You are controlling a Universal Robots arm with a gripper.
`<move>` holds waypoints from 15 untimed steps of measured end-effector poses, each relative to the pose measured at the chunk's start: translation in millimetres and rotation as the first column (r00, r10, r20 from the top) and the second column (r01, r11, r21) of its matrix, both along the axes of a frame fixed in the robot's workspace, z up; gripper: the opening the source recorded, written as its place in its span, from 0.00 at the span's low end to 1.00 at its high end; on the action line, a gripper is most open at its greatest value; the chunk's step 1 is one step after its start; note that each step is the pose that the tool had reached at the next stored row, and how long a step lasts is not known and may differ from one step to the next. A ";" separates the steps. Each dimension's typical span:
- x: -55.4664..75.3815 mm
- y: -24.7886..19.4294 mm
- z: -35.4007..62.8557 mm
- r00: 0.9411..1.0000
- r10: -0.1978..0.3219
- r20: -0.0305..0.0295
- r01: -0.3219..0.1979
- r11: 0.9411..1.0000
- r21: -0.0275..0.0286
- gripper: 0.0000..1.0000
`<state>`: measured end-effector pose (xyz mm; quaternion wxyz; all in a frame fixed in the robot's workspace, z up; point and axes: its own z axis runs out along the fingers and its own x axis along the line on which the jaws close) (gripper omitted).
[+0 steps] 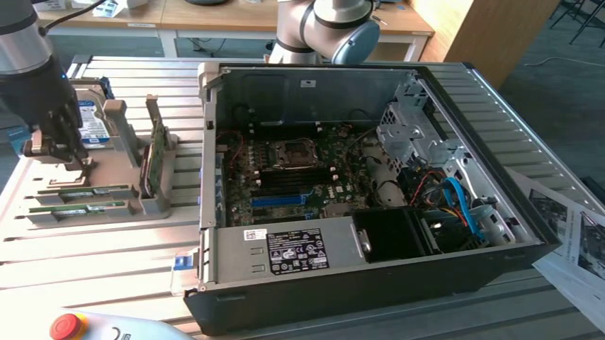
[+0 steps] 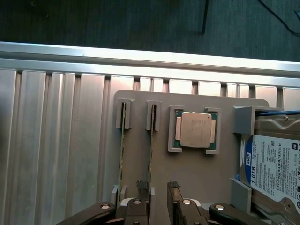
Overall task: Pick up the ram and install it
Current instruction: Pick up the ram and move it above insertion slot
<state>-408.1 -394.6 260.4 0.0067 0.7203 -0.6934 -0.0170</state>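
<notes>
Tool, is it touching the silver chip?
Apart. The wrist view shows bare grey holder between the tool and the chip.

The arm [image 1: 317, 25] is smooth silver-grey tubing with a pale blue, round joint cap [image 1: 358, 41]. A black cable [image 1: 71, 15] loops off its wrist section. The gripper [image 2: 158, 187] is black, its linked fingers [image 2: 140, 208] pinned with bright silver screws [image 2: 186, 202].

hard drive [image 2: 274, 164]: in grey holder [image 2: 199, 180] | processor [image 2: 195, 129]: flat on holder | PC case [image 1: 378, 282]: open
</notes>
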 end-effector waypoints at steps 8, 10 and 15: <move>0.0 -4.5 0.0 1.000 0.000 0.000 0.000 1.000 0.000 0.30; 0.0 -5.7 0.1 1.000 0.000 0.000 0.000 1.000 0.000 0.30; 0.0 -9.2 0.0 1.000 0.000 0.000 0.000 1.000 0.000 0.30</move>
